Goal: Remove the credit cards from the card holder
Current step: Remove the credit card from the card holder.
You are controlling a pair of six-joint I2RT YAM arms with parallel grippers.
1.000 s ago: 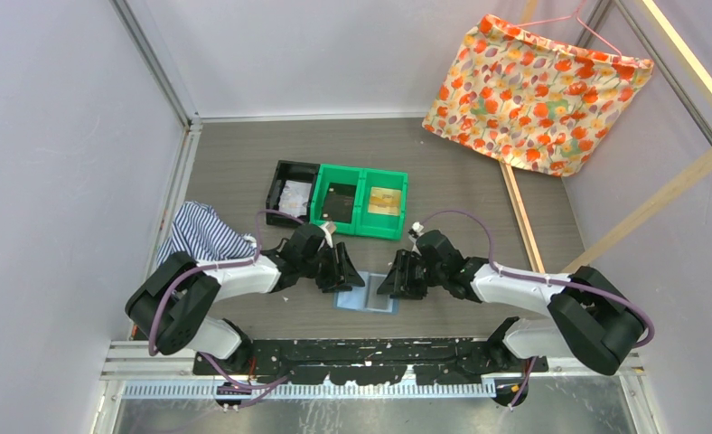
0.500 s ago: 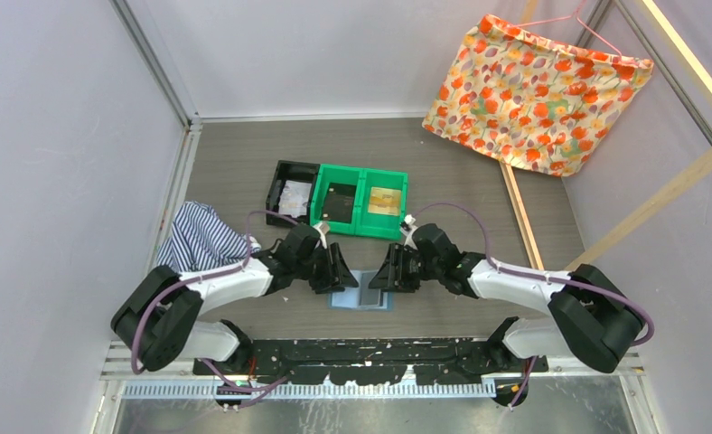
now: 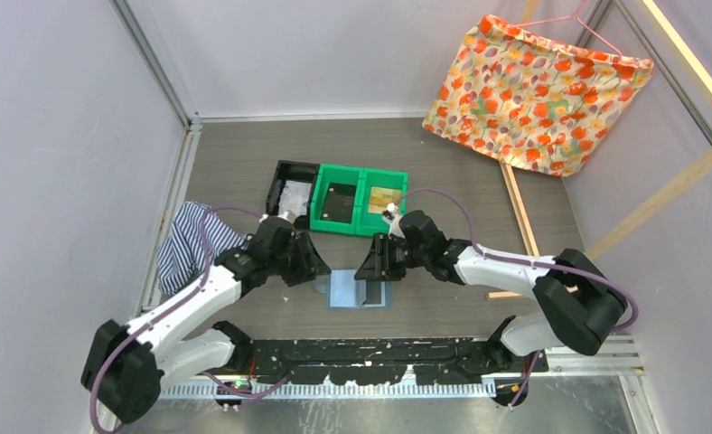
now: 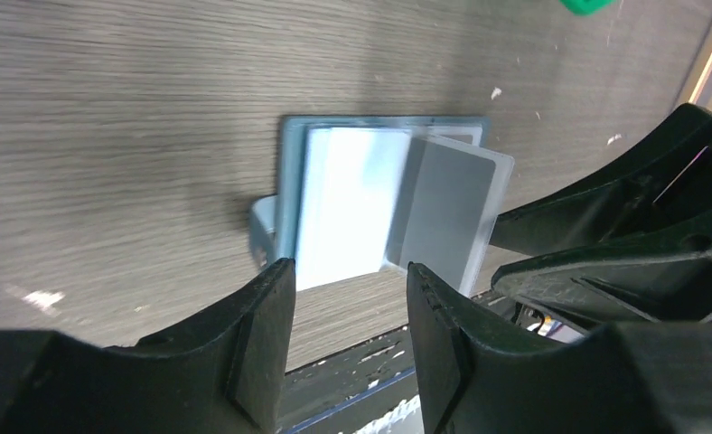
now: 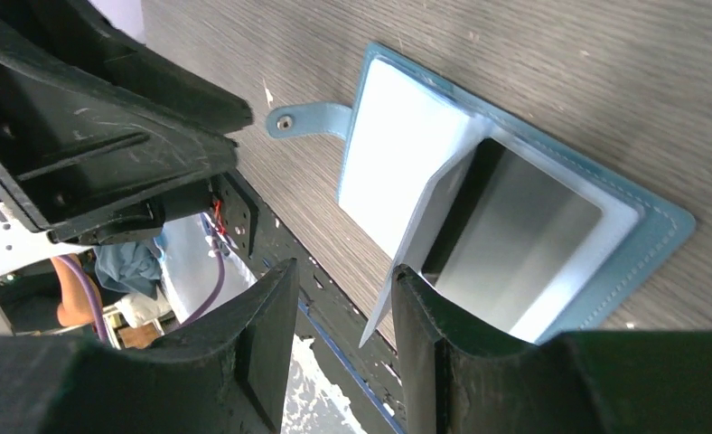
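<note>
Only the left arm has backed off the card holder (image 3: pixel 348 295)! The left gripper (image 3: pixel 314 264) has swung away to the left, and the right gripper (image 3: pixel 366 264) is still at the holder. The holder lies open and flat on the table, uncovered now, just below the two grippers. A clear sleeve (image 5: pixel 425 244) stands tilted up over the dark card (image 5: pixel 515 244), which is still in its pocket. Each gripper's jaws stand partly apart, with nothing between them.
</note>
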